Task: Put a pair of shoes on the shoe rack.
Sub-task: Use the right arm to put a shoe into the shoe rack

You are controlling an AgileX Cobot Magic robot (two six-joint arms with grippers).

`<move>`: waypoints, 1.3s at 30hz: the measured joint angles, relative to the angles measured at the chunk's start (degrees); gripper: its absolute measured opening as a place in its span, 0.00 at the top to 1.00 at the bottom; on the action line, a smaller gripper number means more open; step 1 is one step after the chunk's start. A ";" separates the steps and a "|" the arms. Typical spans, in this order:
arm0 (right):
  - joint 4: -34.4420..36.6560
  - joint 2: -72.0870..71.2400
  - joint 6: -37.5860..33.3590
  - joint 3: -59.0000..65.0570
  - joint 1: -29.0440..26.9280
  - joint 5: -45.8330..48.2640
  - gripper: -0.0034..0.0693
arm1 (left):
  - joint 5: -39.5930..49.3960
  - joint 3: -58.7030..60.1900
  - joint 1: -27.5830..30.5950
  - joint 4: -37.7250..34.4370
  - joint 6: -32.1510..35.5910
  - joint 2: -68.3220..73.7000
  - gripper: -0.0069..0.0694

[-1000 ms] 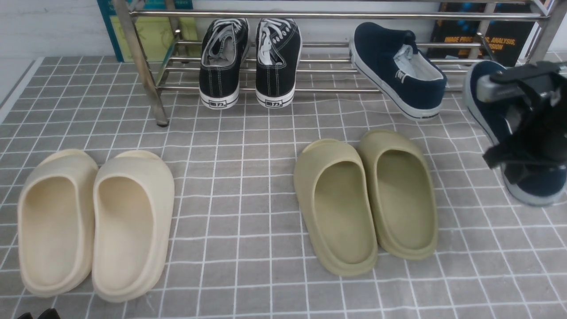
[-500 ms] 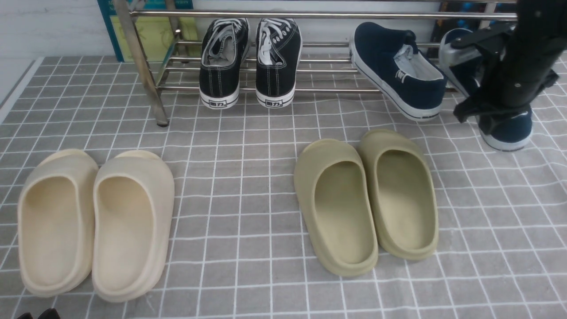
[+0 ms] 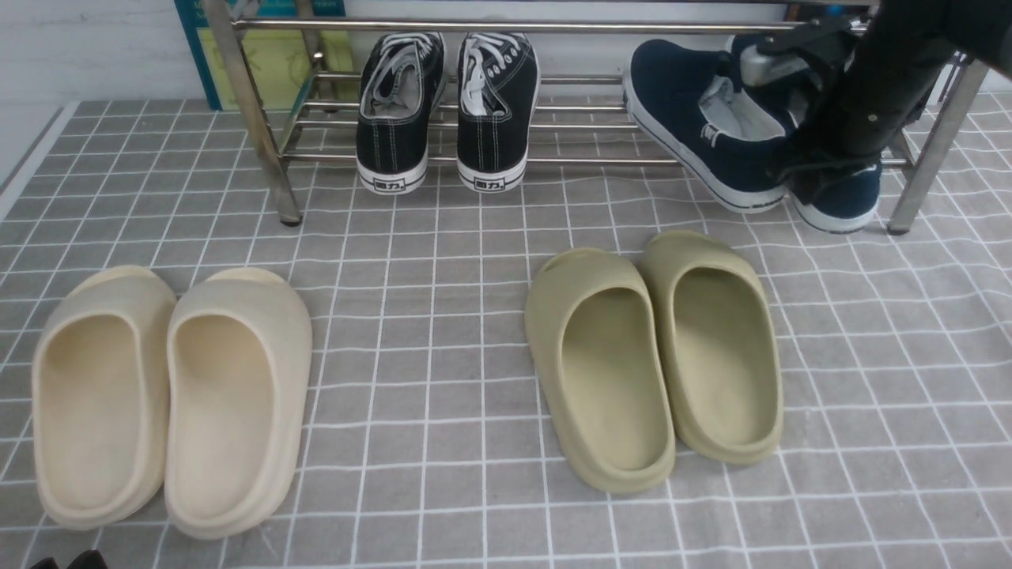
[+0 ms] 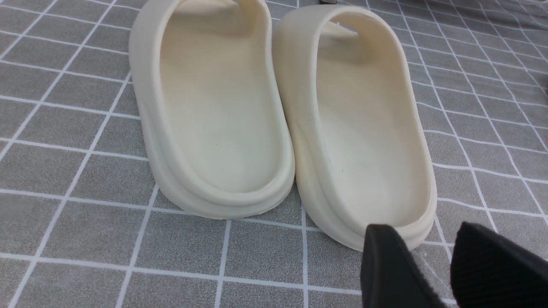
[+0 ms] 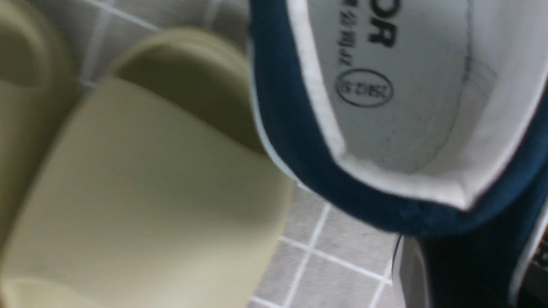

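Shoe [image 5: 295, 141] insole stamp [image 5: 364, 87]: R-wrist only

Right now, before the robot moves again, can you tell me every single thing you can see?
navy slip-on shoes: two, dark blue with white soles; one on the rack's right part, the other held just beside it.
black sneakers: two, black with white stitching; side by side on the rack.
olive slippers: two, olive green; on the mat, right of the middle.
cream slippers: two, cream; on the mat, at the left.
shoe rack: one, shiny metal; along the back.
mat: one, grey with white lines; under everything.
board: one, blue and yellow; behind the rack.
right gripper: one, black; shut on the second navy shoe.
left gripper: one, black; open, by a cream slipper's heel.
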 joint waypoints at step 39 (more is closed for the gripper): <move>-4.29 -3.44 2.18 -4.06 -0.62 0.55 0.33 | 0.00 0.00 0.00 0.00 0.00 0.00 0.60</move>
